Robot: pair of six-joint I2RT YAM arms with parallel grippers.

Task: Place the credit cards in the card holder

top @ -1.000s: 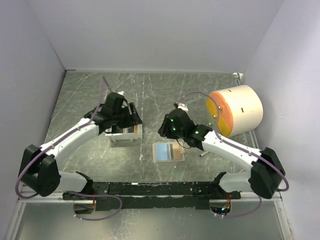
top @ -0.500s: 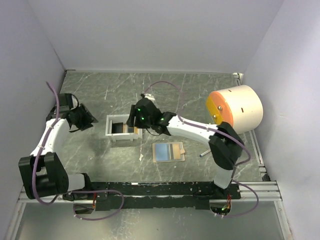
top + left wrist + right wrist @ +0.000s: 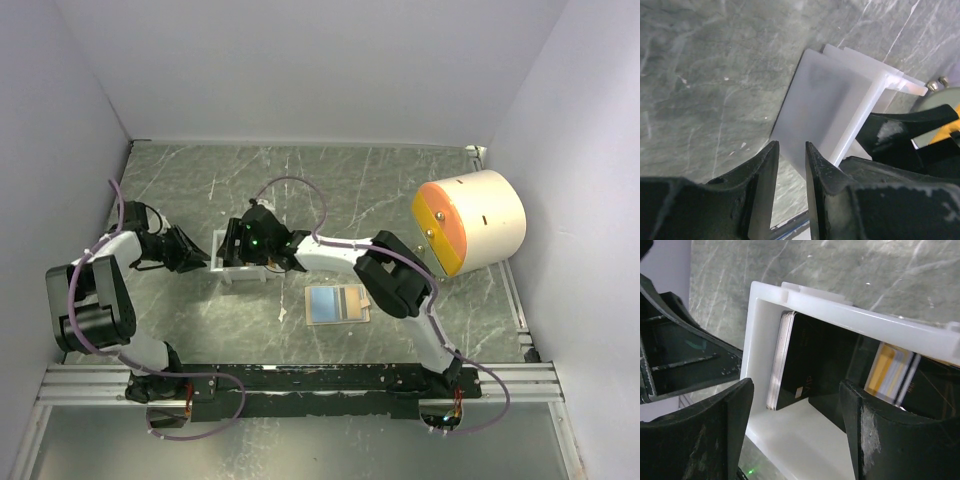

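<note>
Left gripper: your left gripper (image 3: 790, 167) has its fingers drawn close, with only a slim gap between them and nothing in it. It sits low over the table (image 3: 300, 180), just outside the left end wall of the white tray (image 3: 825, 110). You cannot tell from the left wrist view whether the tips touch that wall.

Right gripper: your right gripper (image 3: 797, 430) is spread wide and holds nothing. It hangs over the tray's open top, one finger on either side of the cards.

Credit cards: the credit cards (image 3: 795, 357) are all inside the white tray. A black-faced stack stands on edge and leans against the left end wall. Further right, more cards (image 3: 892, 372) show yellow, white and grey stripes, partly behind your right finger.

Card holder: the card holder (image 3: 337, 303) lies opened flat on the table, nearer the arm bases and right of the tray, apart from it. Its left half looks pale blue and its right half tan. Neither gripper is near it.

Arms: from above, both arms reach to the tray, the right one stretched across the table's middle.

Other: a white drum with an orange face (image 3: 480, 215) lies at the far right, well apart from the tray.
</note>
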